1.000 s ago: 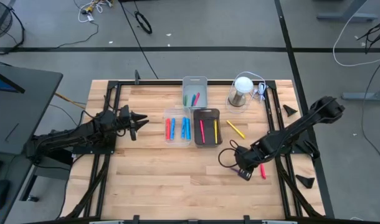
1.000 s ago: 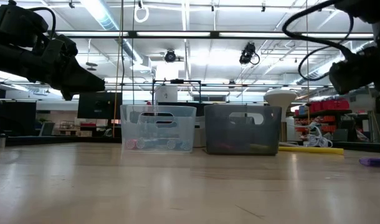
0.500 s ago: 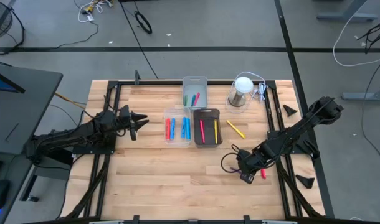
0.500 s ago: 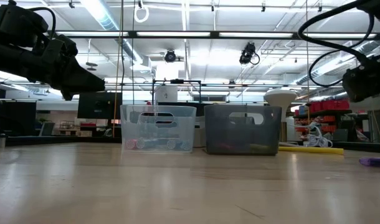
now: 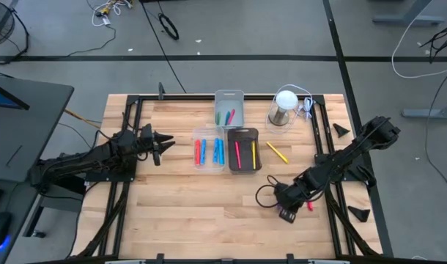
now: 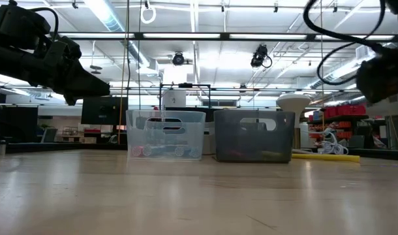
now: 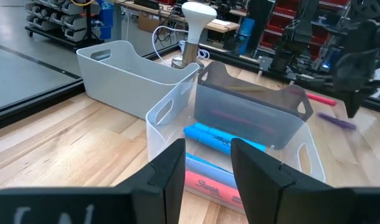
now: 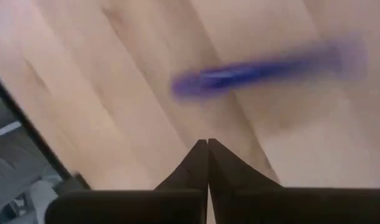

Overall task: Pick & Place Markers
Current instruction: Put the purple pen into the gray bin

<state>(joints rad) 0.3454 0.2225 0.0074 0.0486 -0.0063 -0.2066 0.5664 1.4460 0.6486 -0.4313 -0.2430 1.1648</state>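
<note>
Landmark: the dark bin (image 5: 243, 149), mid-table.

Dark bin is holding a pink marker (image 5: 237, 155) and a yellow one (image 5: 253, 154). Clear bin (image 5: 209, 150) is touching its left side, carrying a red marker (image 5: 197, 152) and blue markers (image 5: 218, 151). Grey bin (image 5: 228, 108) is sitting just behind it, with a green marker (image 5: 218, 117) and a pink one (image 5: 231, 116) inside.

Loose yellow marker (image 5: 277, 152) is lying just right of the dark bin. Another pink marker (image 5: 309, 205) is lying well to its front-right, beside the right gripper (image 5: 285, 213).

Right gripper is hovering low there, fingers pressed together, gripping nothing; a purple marker (image 8: 265, 70) is lying on the wood just ahead of its tips.

Left gripper (image 5: 163, 141) is waiting well left of the dark bin, fingers slightly parted, holding nothing.

A lamp (image 5: 285, 100) is standing behind and right of the dark bin.
</note>
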